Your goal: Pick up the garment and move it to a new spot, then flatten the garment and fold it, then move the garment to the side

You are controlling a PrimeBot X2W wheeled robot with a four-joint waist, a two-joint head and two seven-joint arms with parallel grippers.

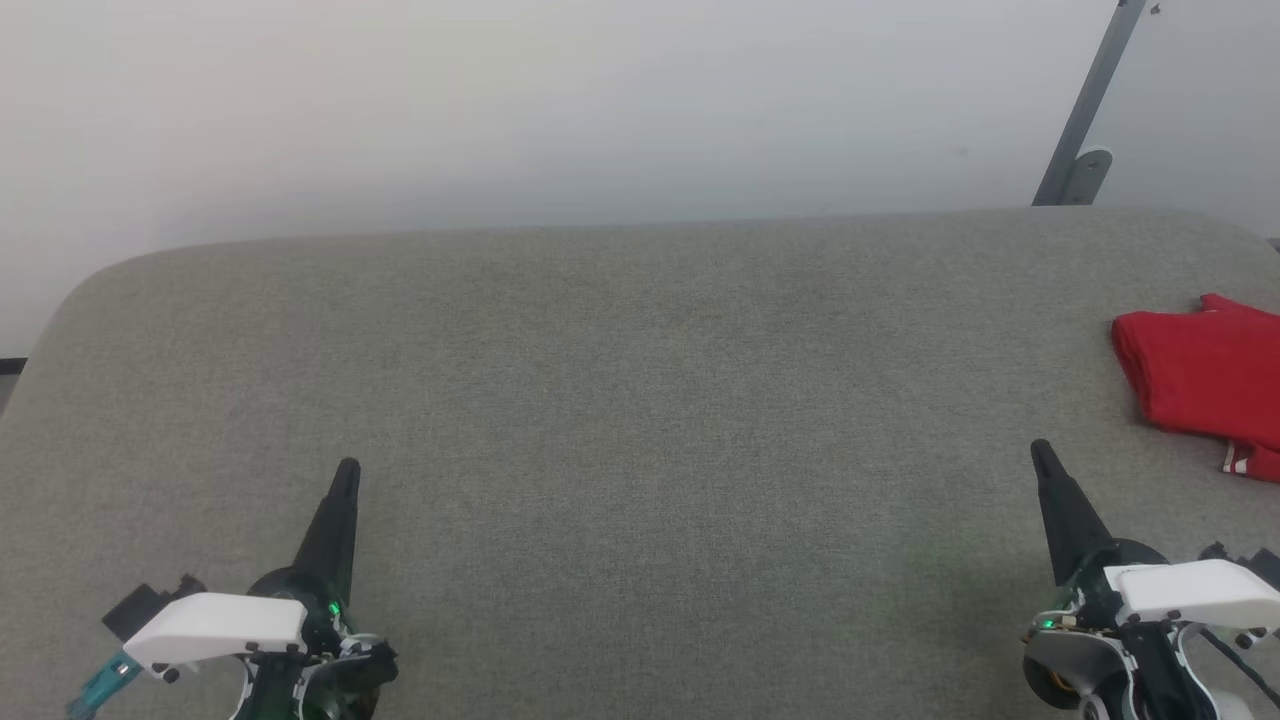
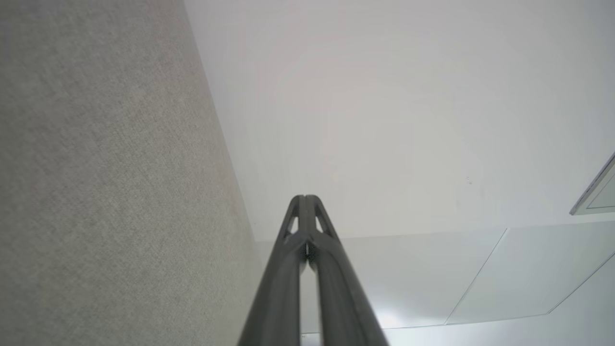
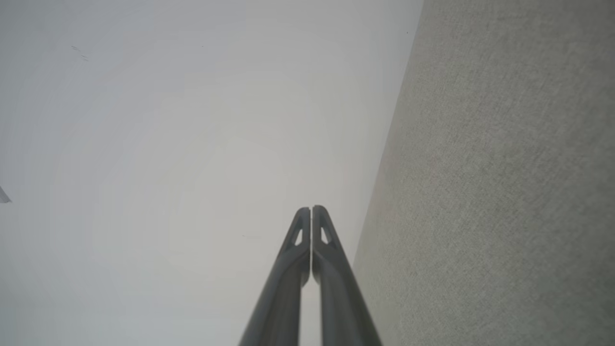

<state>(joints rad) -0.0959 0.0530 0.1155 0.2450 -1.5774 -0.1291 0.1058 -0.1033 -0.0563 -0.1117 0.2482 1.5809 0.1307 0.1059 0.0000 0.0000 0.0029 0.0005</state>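
Folding appears finished, judging by how things lie: the bright red soft jersey garment (image 1: pixel 1205 375) is seen as a compact, squared bundle at 3 o'clock in the head view. It lies on the grey woven-fabric counter (image 1: pixel 640 400) at its right side, and part of it is cut off by the edge of the picture. A small piece of white band with thin red stripes is visible at the bundle's near corner.

The left end effector (image 1: pixel 347 472) is held at 7 o'clock and the right end effector (image 1: pixel 1040 450) at 5 o'clock, both over the counter's near part. On each, the two long dark fingers are pressed together with nothing between them, as is confirmed by both wrist views. The right one is near the garment but apart from it.

The step in hand is judged to be the last one, the setting of the garment aside. To do it well, the bundle should be checked for lying fully on the counter, since its far side cannot be seen. If a correction is needed, the bundle should be pushed or lifted as a whole from its near edge, so that the folds are not dragged open.
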